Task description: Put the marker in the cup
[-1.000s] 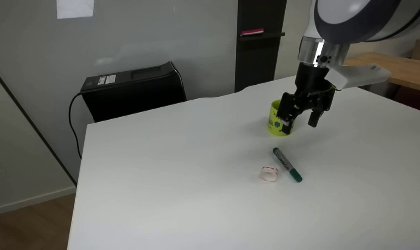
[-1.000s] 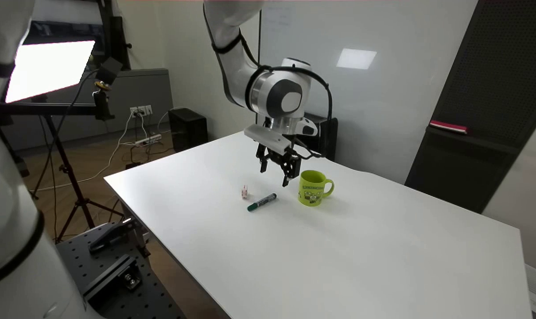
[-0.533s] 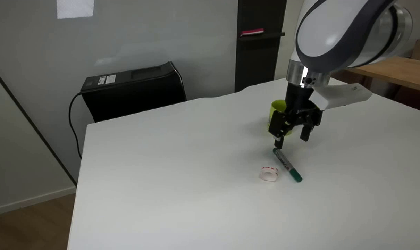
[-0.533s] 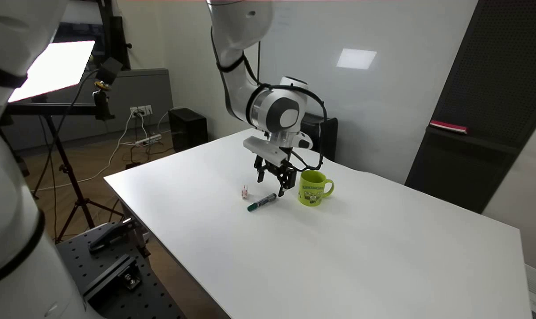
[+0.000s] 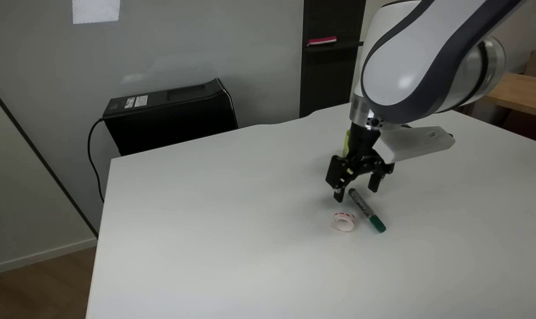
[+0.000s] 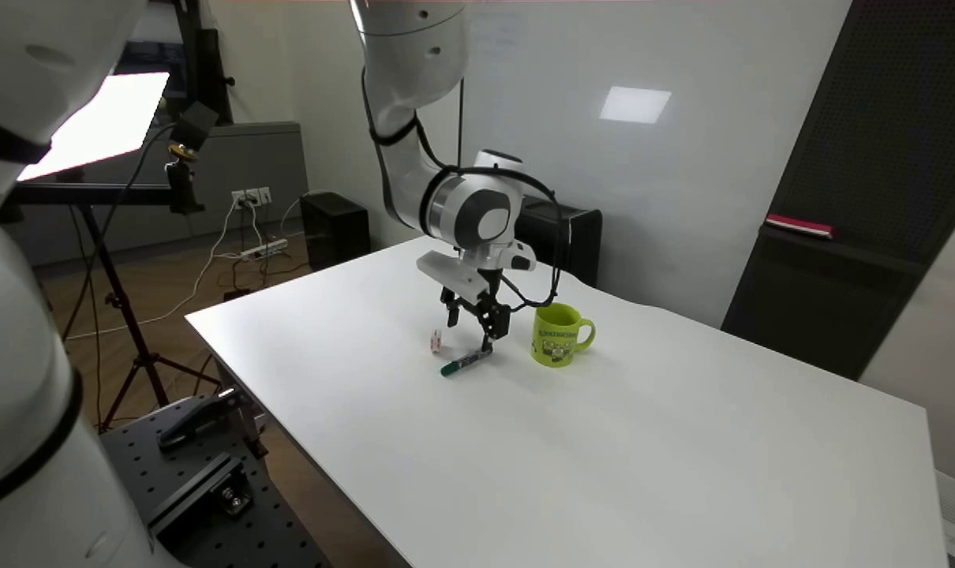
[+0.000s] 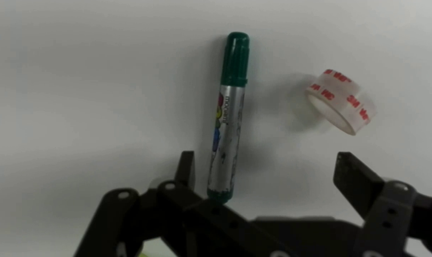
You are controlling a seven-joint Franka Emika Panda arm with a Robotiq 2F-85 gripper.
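The Robotiq gripper (image 7: 264,164) hangs low over the white table (image 6: 683,442), its fingers (image 7: 186,167) spread wide, with the tail of the green-capped marker (image 7: 227,135) showing between them in the wrist view. The marker lies flat on the table. That view has a strip of table separating it from the nearer finger — in an exterior view a fingertip (image 6: 488,345) overlaps its tail and hides the gap. Only the wrist view makes plain the marker's coloured print and the red "3M" on the small roll of tape (image 7: 344,101), which stands on edge just beside. Off the marker's tail, the lime-green mug (image 6: 555,335) stands upright — its print and handle clear in an exterior view, all but a sliver hidden where the Franka arm (image 5: 401,71) is in front. Beyond the table, a lit panel (image 6: 118,114) shows in an exterior view, a black tower case (image 5: 170,124) in both.
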